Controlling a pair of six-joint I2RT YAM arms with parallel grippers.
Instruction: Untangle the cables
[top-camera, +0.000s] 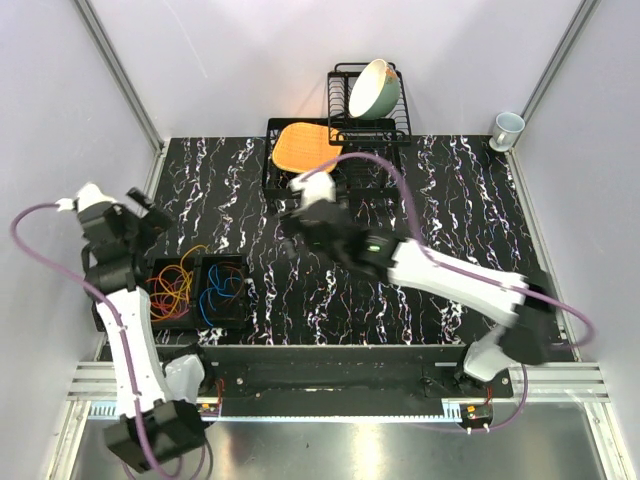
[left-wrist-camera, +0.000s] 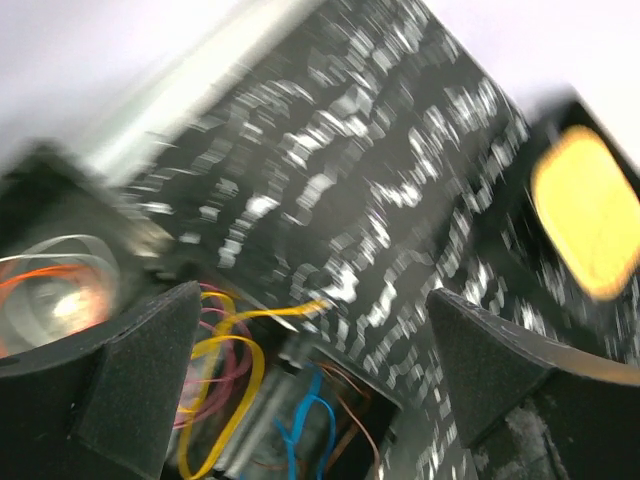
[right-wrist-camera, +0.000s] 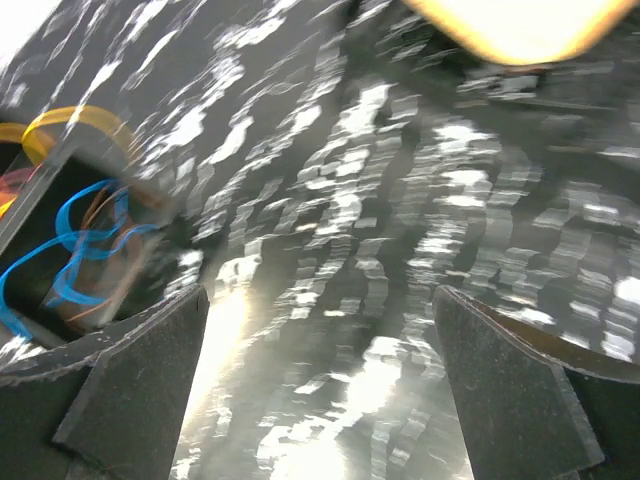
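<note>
- your left fingers (left-wrist-camera: 140, 380) stand wide apart with nothing between them; they hang above the near-left corner of the worktop (top-camera: 330, 290), over the trays.
- your right fingers (right-wrist-camera: 130, 390) are also spread and empty, over bare worktop near the middle, well apart from the wires.
- the cables (top-camera: 172, 288) lie in three black trays by the left arm's base: orange and pale loops in the left tray, red and yellow loops in the middle tray, blue cables (top-camera: 222, 290) in the right tray (top-camera: 241, 266).
- one orange-yellow loop rises over the rim between the trays; some thin orange strands appear to lie among the blue.
- judgement: sorting by colour looks largely done; you are between grasps, with neither arm holding anything.
- next move calls for lowering one set of fingers onto a single stray strand, pinching fully shut on it, and lifting slowly so the neighbouring loops do not drag along.
- both wrist views are smeared; finer crossings cannot be told.
</note>
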